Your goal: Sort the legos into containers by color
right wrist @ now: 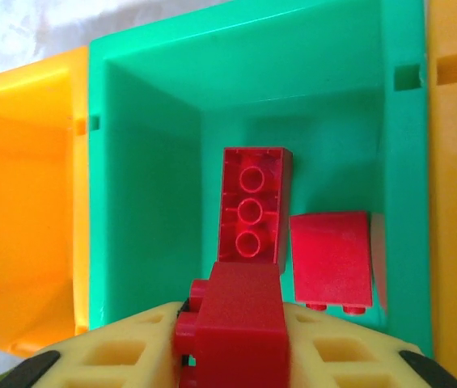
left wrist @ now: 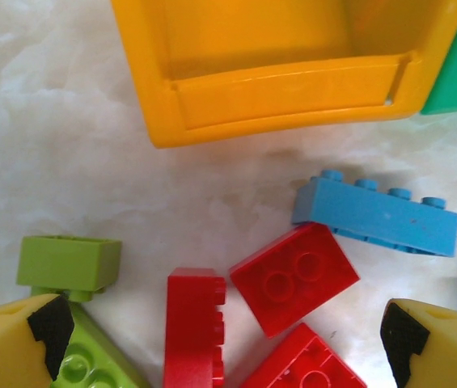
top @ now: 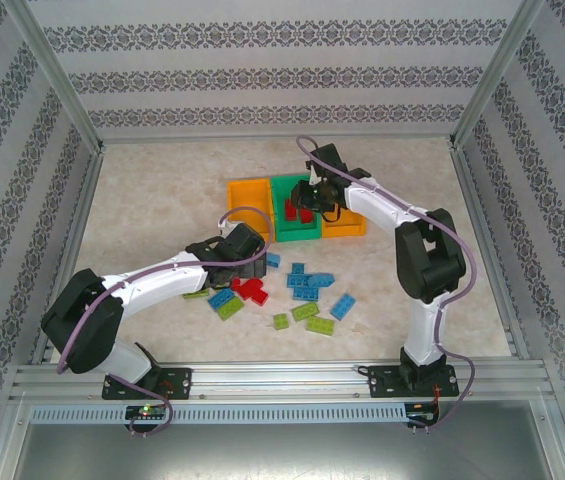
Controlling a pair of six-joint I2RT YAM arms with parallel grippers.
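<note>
Right claw [right wrist: 232,356] is seen closed on one red lego [right wrist: 232,319], held above the green middle container [right wrist: 147,186]; two more red legos [right wrist: 252,206] are noted lying inside it, just ahead of the pads. Left claw [left wrist: 228,335] is spread wide with nothing gripped. Loose red legos [left wrist: 293,275] are found between its tips, a blue lego [left wrist: 378,214] ahead-right and an orange container [left wrist: 285,97] straight ahead.

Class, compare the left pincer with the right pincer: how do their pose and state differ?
The left pincer gapes open, gripping nothing; the right pincer pinches a red brick. The left pincer hangs over loose bricks on the table; the right pincer hangs over the green bin. Both have yellow fingers.
</note>
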